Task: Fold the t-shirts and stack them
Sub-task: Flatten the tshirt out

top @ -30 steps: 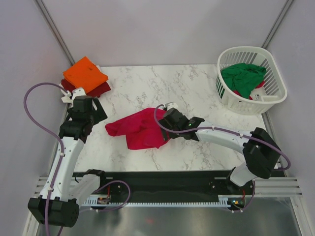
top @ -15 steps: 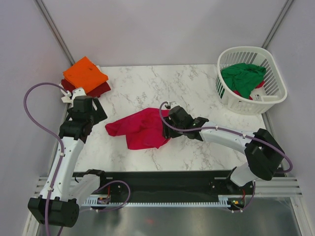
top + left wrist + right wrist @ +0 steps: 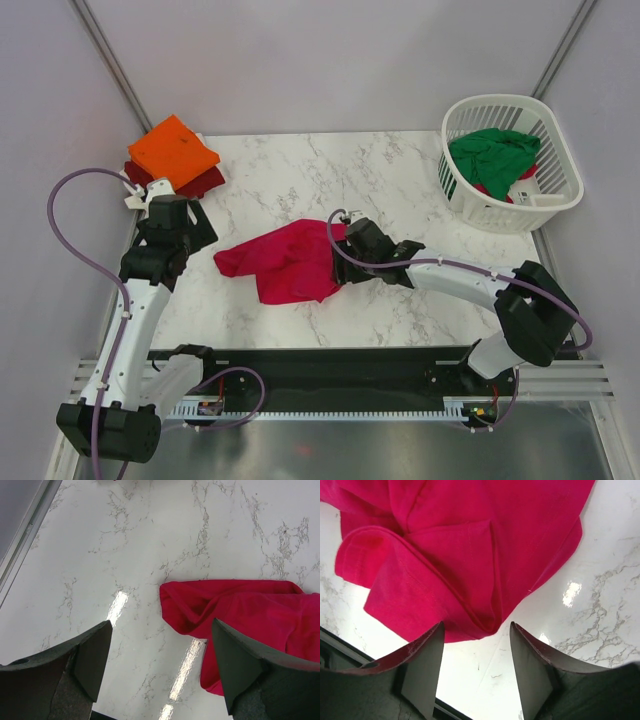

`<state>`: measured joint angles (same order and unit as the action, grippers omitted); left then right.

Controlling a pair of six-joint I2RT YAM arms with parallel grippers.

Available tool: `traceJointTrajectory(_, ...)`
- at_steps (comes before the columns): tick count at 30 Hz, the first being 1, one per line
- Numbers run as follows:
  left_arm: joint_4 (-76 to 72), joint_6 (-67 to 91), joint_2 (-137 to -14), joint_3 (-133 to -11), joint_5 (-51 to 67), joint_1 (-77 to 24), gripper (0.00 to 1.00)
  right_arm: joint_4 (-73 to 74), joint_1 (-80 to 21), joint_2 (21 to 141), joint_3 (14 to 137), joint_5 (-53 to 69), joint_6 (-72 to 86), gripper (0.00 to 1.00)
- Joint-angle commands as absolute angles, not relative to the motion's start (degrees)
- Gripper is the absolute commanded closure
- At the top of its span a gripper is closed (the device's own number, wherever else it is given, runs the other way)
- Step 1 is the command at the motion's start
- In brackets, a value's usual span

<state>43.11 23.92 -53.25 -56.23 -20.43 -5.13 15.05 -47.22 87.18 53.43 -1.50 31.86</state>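
A crimson-red t-shirt [image 3: 285,262] lies crumpled mid-table, also seen in the left wrist view [image 3: 240,610] and the right wrist view [image 3: 455,555]. My right gripper [image 3: 340,248] hovers at its right edge. Its jaws stand open [image 3: 476,627] with nothing between them, and a folded hem lies just ahead of the tips. My left gripper [image 3: 193,232] hangs left of the shirt, wide open [image 3: 161,625] over bare marble. The shirt's left end lies by its right finger [image 3: 245,670]. An orange t-shirt [image 3: 172,148] rests folded on a dark red one [image 3: 200,183] at the back left corner.
A white slatted basket [image 3: 560,200] at the back right holds a green t-shirt [image 3: 495,155] over something red. Grey walls close in the marble table [image 3: 300,175] on three sides. A black rail runs along the near edge [image 3: 340,647].
My right gripper has stayed at the shirt's right edge, and its jaws have narrowed somewhat. The left arm and the shirt have stayed put.
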Motion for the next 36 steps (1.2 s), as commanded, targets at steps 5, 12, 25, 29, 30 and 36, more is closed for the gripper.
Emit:
traceJointTrajectory(5, 41.0, 22.6, -52.5, -56.2, -20.0, -5.3, 0.13, 14.2, -46.9, 85.5, 51.2, -3.4, 32.1, 0.41)
traceJointTrajectory(12, 41.0, 22.6, -52.6, -56.1, -20.1, -5.2, 0.13, 13.2, -46.9, 86.0, 52.0, -2.4, 31.7, 0.66)
traceJointTrajectory(25, 41.0, 22.6, -52.4, -56.1, -20.2, -5.2, 0.12, 12.2, -46.0, 84.1, 54.3, -1.2, 30.0, 1.0)
traceJointTrajectory(29, 41.0, 22.6, -52.3, -56.1, -20.2, -5.3, 0.13, 14.9, -44.7, 82.4, 54.5, -3.2, 28.8, 0.48)
traceJointTrajectory(30, 41.0, 22.5, -52.3, -56.1, -20.2, -5.3, 0.12, 14.9, -44.6, 81.8, 54.0, -3.3, 28.9, 0.39)
traceJointTrajectory(36, 41.0, 22.5, -52.4, -56.1, -20.1, -5.3, 0.13, 14.1, -43.9, 81.5, 51.7, -1.8, 29.1, 0.36)
